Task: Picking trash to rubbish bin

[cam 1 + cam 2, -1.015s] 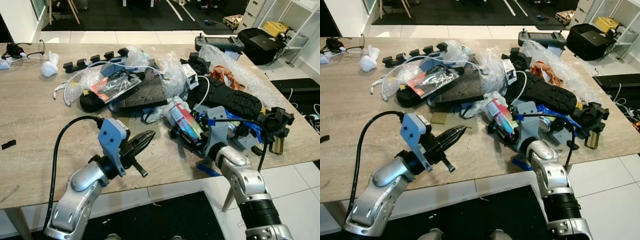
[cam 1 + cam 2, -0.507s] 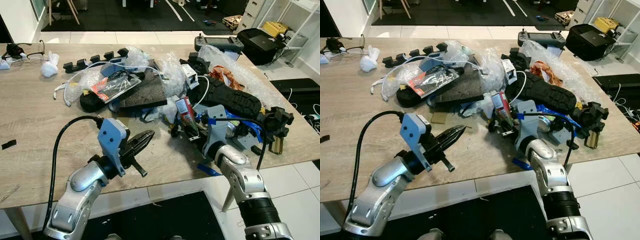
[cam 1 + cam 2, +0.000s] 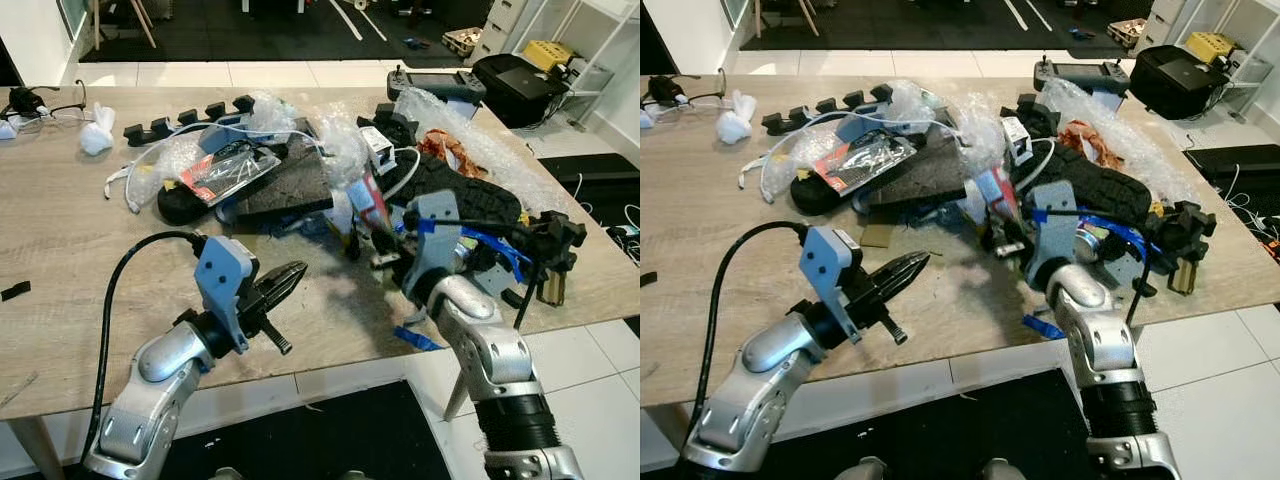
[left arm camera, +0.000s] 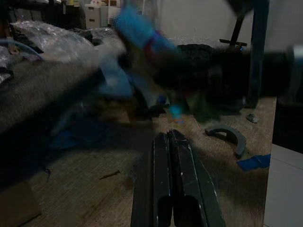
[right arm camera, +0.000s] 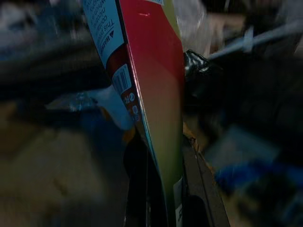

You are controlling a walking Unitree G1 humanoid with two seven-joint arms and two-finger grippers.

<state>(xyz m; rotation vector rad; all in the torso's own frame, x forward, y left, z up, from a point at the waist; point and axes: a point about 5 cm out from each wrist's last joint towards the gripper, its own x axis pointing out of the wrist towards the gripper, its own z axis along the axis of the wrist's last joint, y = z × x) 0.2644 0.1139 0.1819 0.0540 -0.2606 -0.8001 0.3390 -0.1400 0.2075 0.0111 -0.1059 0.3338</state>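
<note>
A heap of clutter lies across the middle and right of the surface (image 3: 60,250). The flat packet (image 3: 368,200) stands tilted at the heap's near edge, clamped in the right claw (image 3: 375,240). Left of it, the left claw (image 3: 290,275) hovers over bare surface. A crumpled tissue (image 3: 98,135) lies far left, behind.

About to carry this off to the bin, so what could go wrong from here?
The right end effector pinches the red and blue package by one thin edge; it could slip out. The white cable and bubble wrap lie close by and may drag along. The left end effector hovers shut nearby.
</note>
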